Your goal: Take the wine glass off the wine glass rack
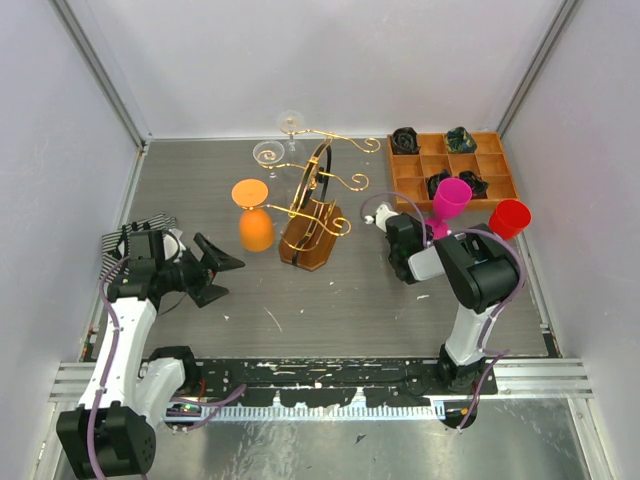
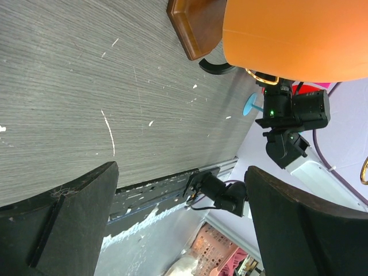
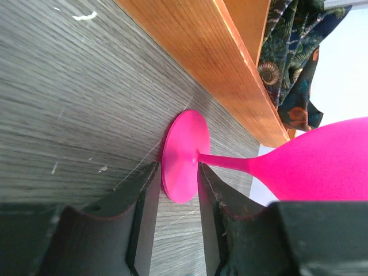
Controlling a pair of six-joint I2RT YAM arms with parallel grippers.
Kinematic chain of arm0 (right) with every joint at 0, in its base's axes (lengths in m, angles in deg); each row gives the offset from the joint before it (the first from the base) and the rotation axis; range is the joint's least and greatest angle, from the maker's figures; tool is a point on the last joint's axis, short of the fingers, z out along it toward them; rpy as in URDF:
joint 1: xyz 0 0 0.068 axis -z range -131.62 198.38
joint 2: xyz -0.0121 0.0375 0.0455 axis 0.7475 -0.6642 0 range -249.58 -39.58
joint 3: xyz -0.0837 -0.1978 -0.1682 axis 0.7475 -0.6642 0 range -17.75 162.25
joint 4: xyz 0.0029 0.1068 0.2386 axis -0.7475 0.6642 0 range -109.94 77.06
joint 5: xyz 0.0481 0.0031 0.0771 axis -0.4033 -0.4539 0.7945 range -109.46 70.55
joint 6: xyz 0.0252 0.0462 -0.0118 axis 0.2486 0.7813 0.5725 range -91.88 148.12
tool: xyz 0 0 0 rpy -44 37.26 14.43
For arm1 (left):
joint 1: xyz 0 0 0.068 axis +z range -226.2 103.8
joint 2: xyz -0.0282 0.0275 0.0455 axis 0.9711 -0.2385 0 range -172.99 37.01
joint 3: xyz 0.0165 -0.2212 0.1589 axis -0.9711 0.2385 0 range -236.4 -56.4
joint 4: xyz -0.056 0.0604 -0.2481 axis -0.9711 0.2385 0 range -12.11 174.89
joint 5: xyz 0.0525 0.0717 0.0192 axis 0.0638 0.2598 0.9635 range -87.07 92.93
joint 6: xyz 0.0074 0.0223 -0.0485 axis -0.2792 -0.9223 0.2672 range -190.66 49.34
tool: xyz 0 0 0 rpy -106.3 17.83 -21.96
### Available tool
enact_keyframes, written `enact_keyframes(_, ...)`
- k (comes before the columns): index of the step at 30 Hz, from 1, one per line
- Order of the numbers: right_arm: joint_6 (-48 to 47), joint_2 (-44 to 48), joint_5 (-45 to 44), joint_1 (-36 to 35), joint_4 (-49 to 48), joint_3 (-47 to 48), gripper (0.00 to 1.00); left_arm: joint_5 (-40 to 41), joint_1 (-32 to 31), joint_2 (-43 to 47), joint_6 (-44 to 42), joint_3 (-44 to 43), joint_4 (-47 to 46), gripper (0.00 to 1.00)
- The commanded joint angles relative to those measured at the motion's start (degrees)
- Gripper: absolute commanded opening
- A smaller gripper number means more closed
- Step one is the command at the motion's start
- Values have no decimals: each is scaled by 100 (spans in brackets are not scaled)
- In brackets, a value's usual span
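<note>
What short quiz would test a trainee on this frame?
1. True or false: the orange wine glass hangs on the wine glass rack.
2. Whose foot lies between the fingers of the right gripper? A red wine glass, B pink wine glass, C clear wine glass.
3. Fill in: the left gripper is ___ (open or shut).
Key: 1 true; 2 B; 3 open.

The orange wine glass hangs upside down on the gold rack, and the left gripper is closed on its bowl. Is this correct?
No. The orange wine glass does hang upside down on the gold rack, but the left gripper is open and short of it, as the left wrist view shows.
</note>
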Motion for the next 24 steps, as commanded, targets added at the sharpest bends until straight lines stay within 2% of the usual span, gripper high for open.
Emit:
enact_keyframes(1, 510, 169, 988, -144, 1166, -50, 41, -241, 44, 10, -113, 15, -92, 98)
enact_keyframes(12, 1024, 844, 2616, -146, 3303, 414, 42, -181, 55, 285, -114, -126, 205, 98)
enact_keyframes(21, 2038, 690, 3818, -163, 5804, 2016, 40, -138, 57, 467, 86, -28, 134, 98)
enact_keyframes(24, 2440, 650, 3971, -178, 6217, 2128, 38, -133, 54, 519, 41, -54, 243, 98)
